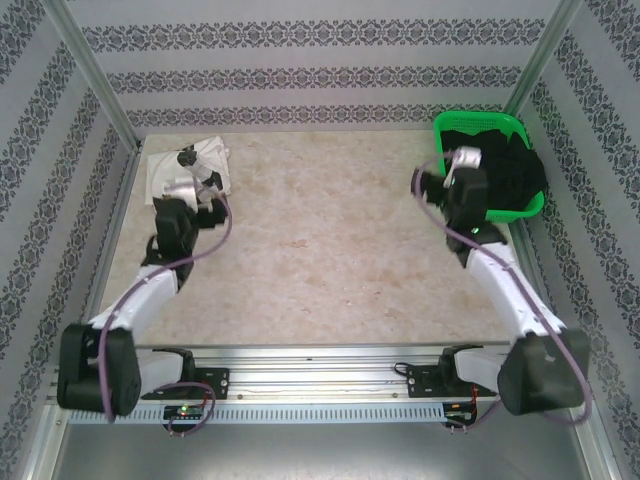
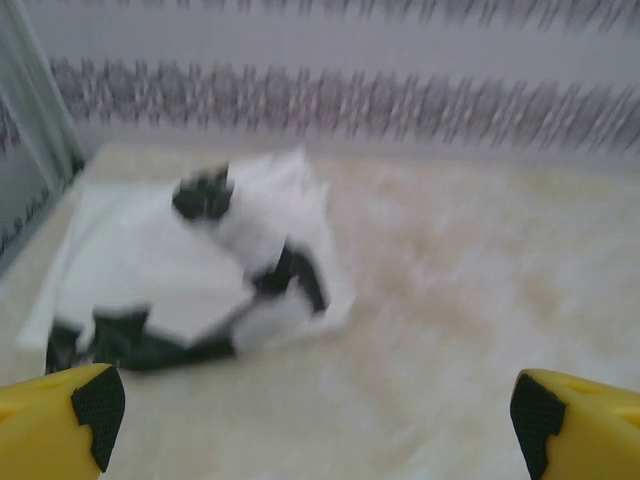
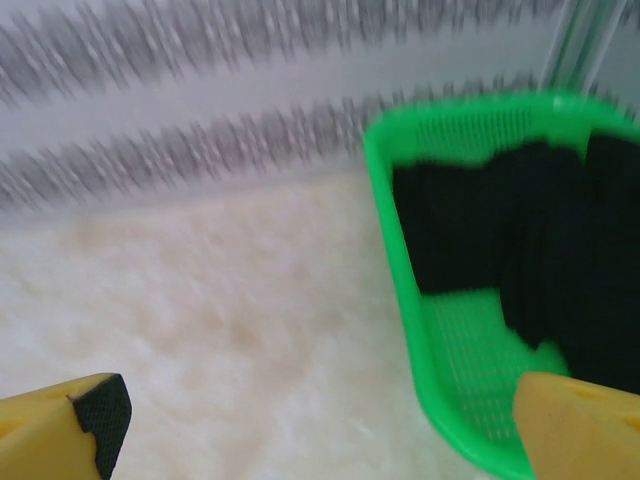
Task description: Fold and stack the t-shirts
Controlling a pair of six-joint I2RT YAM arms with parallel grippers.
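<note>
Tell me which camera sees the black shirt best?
The top external view. It is sharp and shows most of the black t-shirt heaped in the green basket. The right wrist view is closer, but blurred, and its right edge cuts the shirt off.

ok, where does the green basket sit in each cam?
Top external: green basket in the far right corner of the table, with the black t-shirt piled in it.
Right wrist: basket in the right half of the frame, with the black t-shirt inside.
Left wrist: this view faces the white t-shirt in the far left corner instead.
Shared landmark: the patterned back wall, which runs across the top of all three views.
</note>
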